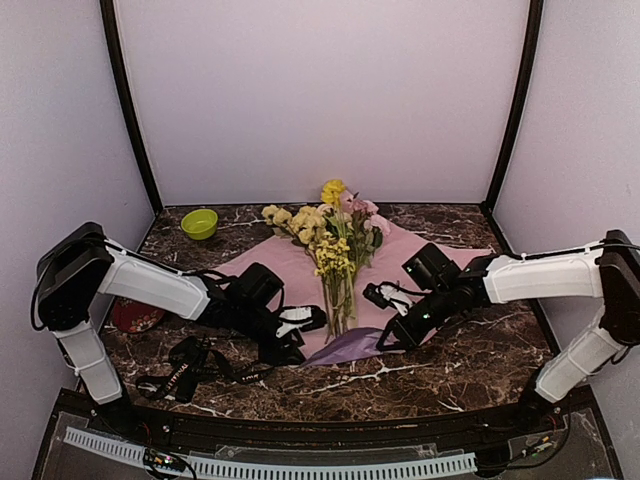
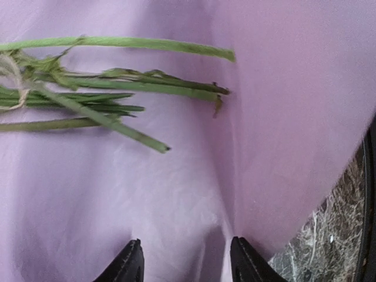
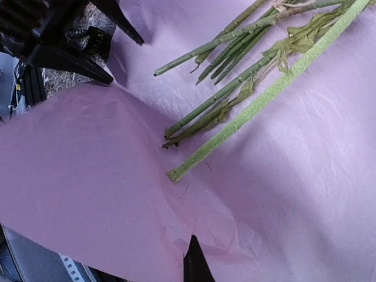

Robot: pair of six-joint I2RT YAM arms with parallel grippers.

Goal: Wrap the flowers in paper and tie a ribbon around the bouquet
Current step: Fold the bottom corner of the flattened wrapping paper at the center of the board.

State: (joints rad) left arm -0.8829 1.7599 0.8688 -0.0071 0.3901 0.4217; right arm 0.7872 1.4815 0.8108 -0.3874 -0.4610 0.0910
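Flowers [image 1: 335, 235] are lying in the middle of the paper [image 1: 290, 265], blooms pointing to the far wall and stems [image 2: 117, 88] pointing to the near edge. The paper is lying spread on the marble table [image 1: 470, 355]. Pale twine [image 2: 17, 88] is binding the stems together higher up.

The left gripper [image 2: 187, 267] is reaching in from the left, low over the paper just beside the stem ends. Its fingers [image 2: 126, 265] are standing apart, with a soft crease of paper running down between them. I cannot tell whether they are touching the sheet.

The right gripper [image 1: 388, 340] is coming in from the right at the near corner of the paper. It is pinching the sheet, which is rising in a fold around it. In its wrist view only one fingertip [image 3: 194, 264] is showing, and paper is covering the other. The lifted corner is showing as a darker purple flap near the stem ends in the top view.

The ribbon [image 1: 183, 378] is lying in a loose heap on the table at front left, its tail reaching close to the paper. A green bowl [image 1: 199, 223] is sitting at the back left. A red round thing [image 1: 135, 317] is peeking out from under the left arm.
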